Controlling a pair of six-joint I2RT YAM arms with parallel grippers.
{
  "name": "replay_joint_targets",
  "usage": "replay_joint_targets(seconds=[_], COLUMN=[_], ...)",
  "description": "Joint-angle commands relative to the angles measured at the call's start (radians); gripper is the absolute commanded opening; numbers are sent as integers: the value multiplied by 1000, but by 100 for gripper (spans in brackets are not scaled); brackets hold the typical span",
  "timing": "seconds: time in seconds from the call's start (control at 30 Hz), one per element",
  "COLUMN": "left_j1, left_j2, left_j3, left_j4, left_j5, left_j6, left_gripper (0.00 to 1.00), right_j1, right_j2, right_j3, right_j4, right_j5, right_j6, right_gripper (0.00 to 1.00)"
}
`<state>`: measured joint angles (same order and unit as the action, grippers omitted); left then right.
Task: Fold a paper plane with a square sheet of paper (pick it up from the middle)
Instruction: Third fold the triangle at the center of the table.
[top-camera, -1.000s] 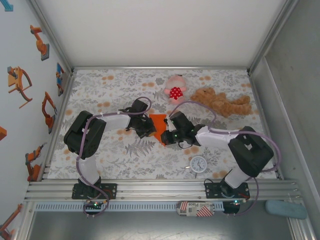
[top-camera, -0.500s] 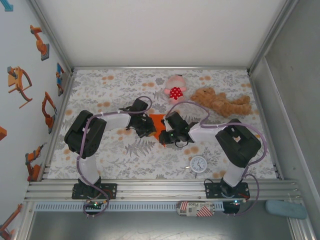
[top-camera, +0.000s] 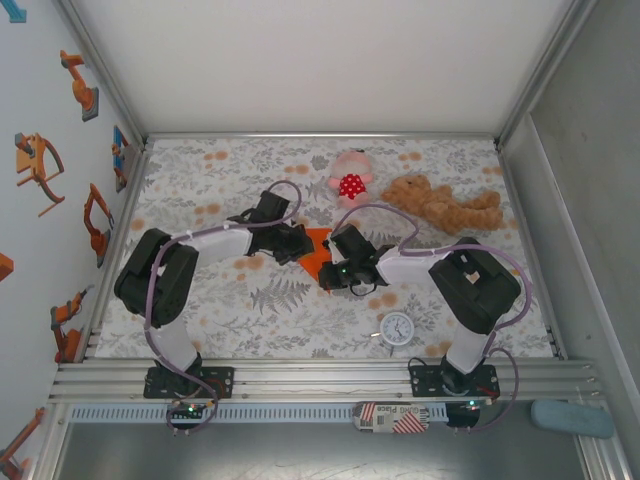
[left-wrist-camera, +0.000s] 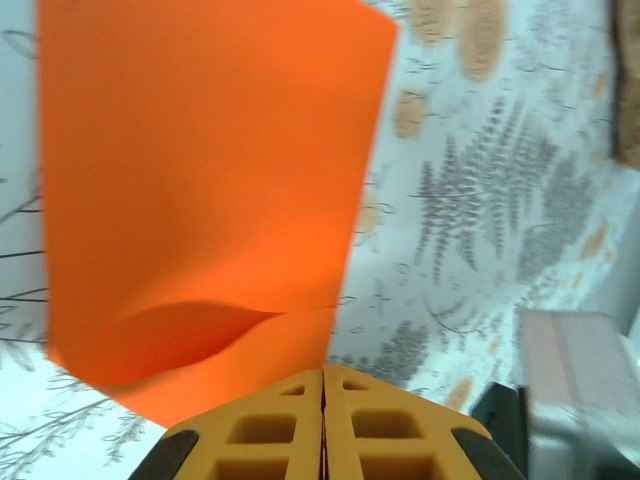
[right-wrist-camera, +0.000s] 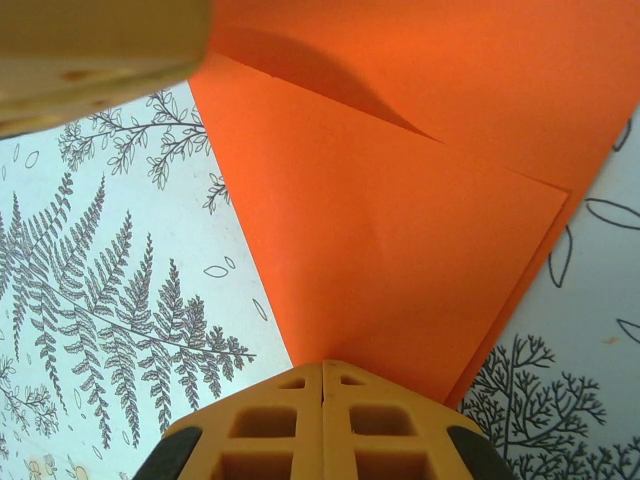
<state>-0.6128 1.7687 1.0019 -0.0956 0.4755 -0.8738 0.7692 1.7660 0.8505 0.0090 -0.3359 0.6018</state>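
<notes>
Left end effector (left-wrist-camera: 322, 384) raised, pinching orange paper (left-wrist-camera: 200, 180), right end effector (right-wrist-camera: 322, 376) also pinching it

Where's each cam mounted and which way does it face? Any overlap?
Top external: above, behind the bases, looking down at the table; both arms, left gripper, right gripper.
Left wrist: on that wrist, looking along its shut fingers at the square sheet of paper.
Right wrist: likewise, shut fingers at bottom, paper lying on the table.
Shared: all three see the paper; right wrist also catches a finger, likely the left's.
</notes>
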Motion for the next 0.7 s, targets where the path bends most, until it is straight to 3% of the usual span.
replay_joint_targets(seconds=[0.0,0.37,0.67], left_j1=[-15,-40,-44], left_j2=[-9,20,56], left_j3=[-71,-100,-106], left_j4=[115,97,88], left_j5=[39,93,54], left_j6=[9,102,104], left_gripper=[7,4,4], right_j1=[4,4,4], right_j2=[41,47,49], right_j3=[-7,11,4], right_j4=[-90,-139,-154], right_j5=[41,41,51], right_j6=[-8,-34,-34], right_gripper=[0,0,0])
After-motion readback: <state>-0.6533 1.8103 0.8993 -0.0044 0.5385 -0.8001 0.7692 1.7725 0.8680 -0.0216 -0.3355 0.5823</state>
